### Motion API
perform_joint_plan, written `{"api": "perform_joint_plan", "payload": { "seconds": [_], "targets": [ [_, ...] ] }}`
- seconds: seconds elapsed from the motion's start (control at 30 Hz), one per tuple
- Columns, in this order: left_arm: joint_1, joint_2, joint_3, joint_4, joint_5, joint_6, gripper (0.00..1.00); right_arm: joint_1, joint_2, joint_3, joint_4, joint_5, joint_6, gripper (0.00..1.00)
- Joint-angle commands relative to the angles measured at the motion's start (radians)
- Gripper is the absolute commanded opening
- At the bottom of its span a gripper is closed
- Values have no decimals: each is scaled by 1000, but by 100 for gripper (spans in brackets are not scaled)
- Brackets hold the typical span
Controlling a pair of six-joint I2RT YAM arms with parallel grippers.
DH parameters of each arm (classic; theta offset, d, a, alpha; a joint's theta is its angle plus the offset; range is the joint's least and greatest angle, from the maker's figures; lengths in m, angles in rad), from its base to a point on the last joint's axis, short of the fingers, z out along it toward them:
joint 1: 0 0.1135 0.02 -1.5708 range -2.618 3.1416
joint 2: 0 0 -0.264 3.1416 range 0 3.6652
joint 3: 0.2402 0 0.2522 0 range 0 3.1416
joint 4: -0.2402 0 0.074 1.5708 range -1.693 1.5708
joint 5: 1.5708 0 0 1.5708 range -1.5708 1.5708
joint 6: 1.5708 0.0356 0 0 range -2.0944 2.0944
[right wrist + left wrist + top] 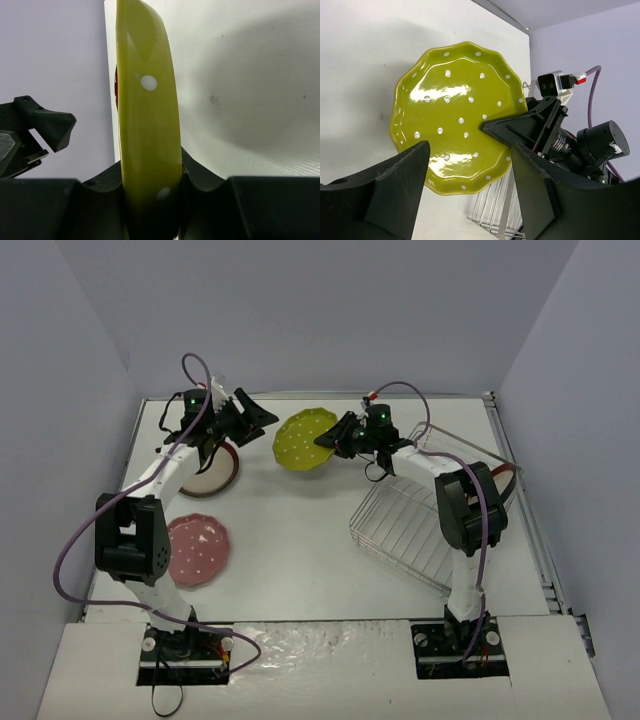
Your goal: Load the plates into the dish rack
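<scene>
Yellow-green plate (303, 440): upper centre of the overhead view, tilted up off the table (300, 540), left of the dish rack (400, 530). Clamped at its right rim by the right gripper (325, 438), jaws closed on the edge.

Right wrist view only: plate edge-on, top to bottom at centre frame, pinched between the jaws at the bottom. Sliver of dark red just behind its left side, too little to name.

Left wrist view only: full dotted, scalloped face of the plate, plus a corner of the rack's wires at bottom centre.

Left gripper (262, 416): jaws spread wide, nothing between them. Just beside the plate's left rim, apart from it in the right wrist view.

Overhead only: red-rimmed plate (210, 470) flat under the left arm, upper left. Pink plate (197, 550) flat at lower left, well apart from the rack. Rack set cornerwise at right, under the right arm. Bare table at centre frame, between pink plate and rack. Back wall (320, 320) close behind both grippers.
</scene>
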Motion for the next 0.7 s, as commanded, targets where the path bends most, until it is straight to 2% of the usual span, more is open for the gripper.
{"api": "perform_joint_plan", "payload": {
  "seconds": [0.0,0.2,0.57,0.67],
  "targets": [
    [3,-61,51,67,17,18,62,9,-165,100,72,-3,-47,0],
    [4,-146,30,-105,-124,111,62,13,-236,163,-78,67,-140,0],
    [-11,-359,-92,-292,-331,160,61,16,-491,190,-390,394,-224,0],
    [-24,-386,-114,-327,-375,158,60,17,-561,207,-528,507,-242,0]
  ]
}}
